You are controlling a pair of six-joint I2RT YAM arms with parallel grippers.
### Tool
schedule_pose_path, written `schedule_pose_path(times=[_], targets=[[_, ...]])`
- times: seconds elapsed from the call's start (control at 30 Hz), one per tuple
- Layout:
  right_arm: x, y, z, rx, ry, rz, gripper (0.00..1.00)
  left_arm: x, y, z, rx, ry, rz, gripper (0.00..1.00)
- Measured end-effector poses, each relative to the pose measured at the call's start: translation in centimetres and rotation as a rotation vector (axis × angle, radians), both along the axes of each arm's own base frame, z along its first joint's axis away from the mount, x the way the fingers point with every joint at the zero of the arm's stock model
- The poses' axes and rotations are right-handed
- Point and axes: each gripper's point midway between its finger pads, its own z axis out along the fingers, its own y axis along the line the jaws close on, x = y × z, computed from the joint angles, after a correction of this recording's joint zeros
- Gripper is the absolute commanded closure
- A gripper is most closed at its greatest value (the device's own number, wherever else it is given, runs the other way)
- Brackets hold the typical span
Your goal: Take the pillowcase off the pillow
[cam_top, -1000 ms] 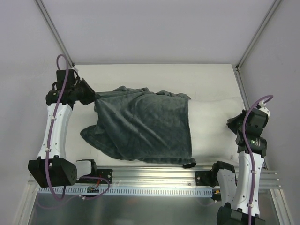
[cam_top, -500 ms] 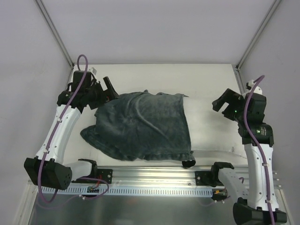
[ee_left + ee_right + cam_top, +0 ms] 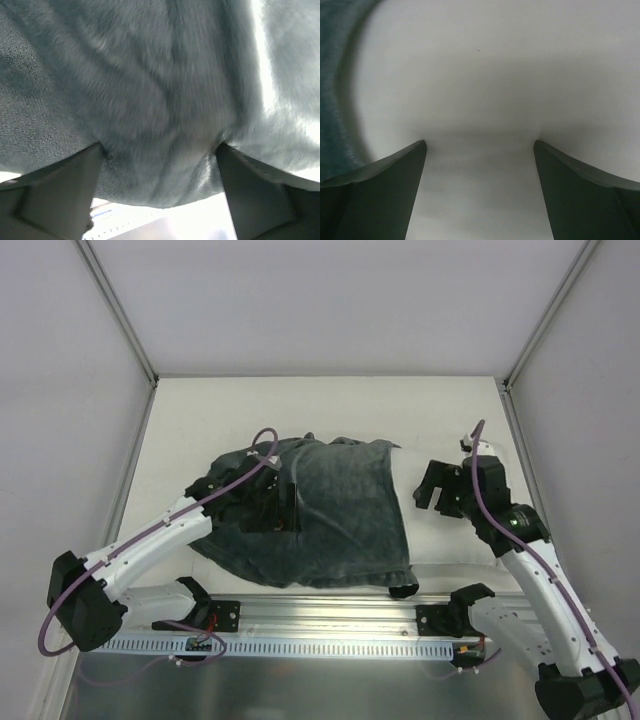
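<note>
A: Where's the pillow (image 3: 445, 540)?

B: Across the middle of the table (image 3: 300, 405). Most of it is inside the dark pillowcase (image 3: 340, 510), and only its white end shows, right of centre in the overhead view

A: And the claws?

B: The left gripper (image 3: 160, 145) is spread wide and pressed into the plush cloth near the centre of the frame. A bulge of fabric sits between its fingers (image 3: 65, 190), but nothing is pinched. The right gripper (image 3: 479, 142) is spread too, over the bare white end. I can't tell whether it touches. The pillowcase hem is at the left edge of its wrist view

A: What could go wrong?

B: If the left closes this deep, I'd guess it grabs stuffing along with the cloth, and pillow and case drag off together. The right needs to pin the pillow alone, and landing too near the hem would trap the case. A shallow pinch on that plush could also slip off
</note>
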Motion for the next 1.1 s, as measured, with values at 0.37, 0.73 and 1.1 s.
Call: schedule_pose_path(times=[0.37, 0.73, 1.1], targets=[[2.9, 0.5, -4.4, -0.026, 0.084, -0.073, 0.99, 1.5, -1.4, 0.7, -0.028, -0.037, 0.069, 1.0], [5.8, -4.2, -0.7, 0.129, 0.059, -0.241, 0.99, 6.2, 7.6, 6.9, -0.203, -0.207, 0.373, 1.0], [5.4, -4.9, -0.4, 0.244, 0.092, -0.273, 0.99, 7.9, 11.2, 9.0, -0.283, -0.138, 0.503, 1.0]])
